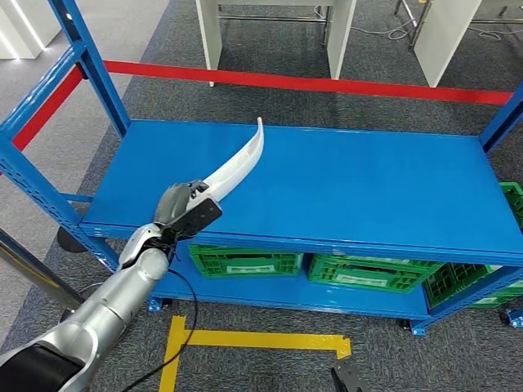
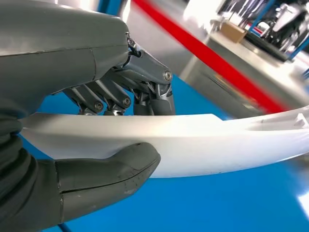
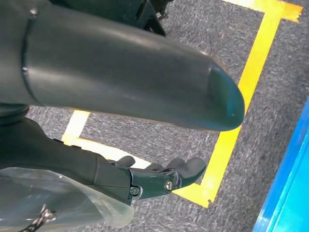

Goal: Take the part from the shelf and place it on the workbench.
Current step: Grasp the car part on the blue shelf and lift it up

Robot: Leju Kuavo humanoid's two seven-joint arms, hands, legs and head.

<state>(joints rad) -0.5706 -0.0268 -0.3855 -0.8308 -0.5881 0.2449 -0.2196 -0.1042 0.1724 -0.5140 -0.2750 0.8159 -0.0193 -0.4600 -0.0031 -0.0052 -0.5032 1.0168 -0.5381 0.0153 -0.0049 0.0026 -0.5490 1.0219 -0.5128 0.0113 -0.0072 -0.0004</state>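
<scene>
The left hand [image 1: 185, 208] pinches the long curved white plastic part [image 1: 240, 163] between thumb and fingers, near the blue metal shelf's [image 1: 370, 188] front left edge; the right hand [image 3: 160, 179] hangs with fingers apart, holding nothing

Left hand [image 1: 185, 208] gripped the near end of the white curved part [image 1: 242, 163] over the blue shelf [image 1: 346, 184], front-left area. Part's tip pointed away, curving up. Green crates [image 1: 247, 261] sat on the lower level. Yellow tape [image 1: 259, 339] marked the grey floor; red tape [image 1: 308, 83] ran behind the shelf.
</scene>
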